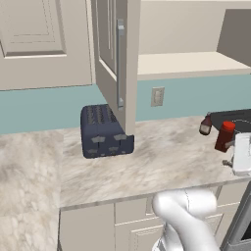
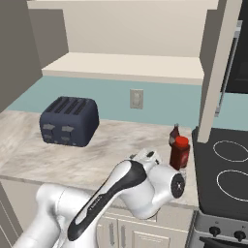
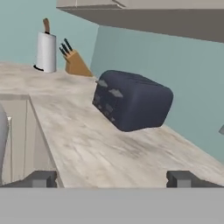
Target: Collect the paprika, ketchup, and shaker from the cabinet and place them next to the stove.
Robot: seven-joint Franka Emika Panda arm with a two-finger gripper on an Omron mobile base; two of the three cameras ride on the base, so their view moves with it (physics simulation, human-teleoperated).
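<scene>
Pincer [image 3: 112,179] is standing wide open and empty at the bottom of the hand view. At right centre of the left base view, ketchup [image 1: 225,136] and a dark bottle [image 1: 206,124] are standing on the bench [image 1: 162,157], beside the stove [image 1: 235,117]. The cabinet [image 1: 113,54] door is hanging open at the upper middle.

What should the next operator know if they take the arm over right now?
Gripper: open, holding nothing, low over the marble counter, facing the toaster.
Cabinet: door open, shelf bare.
Two items stand on the counter beside the stove: a red-capped bottle and a small dark bottle behind it. Which is the ketchup or the paprika I cannot tell.
No third item is on the shelf or next to the stove, so the last one needs locating and placing beside the other two.
</scene>
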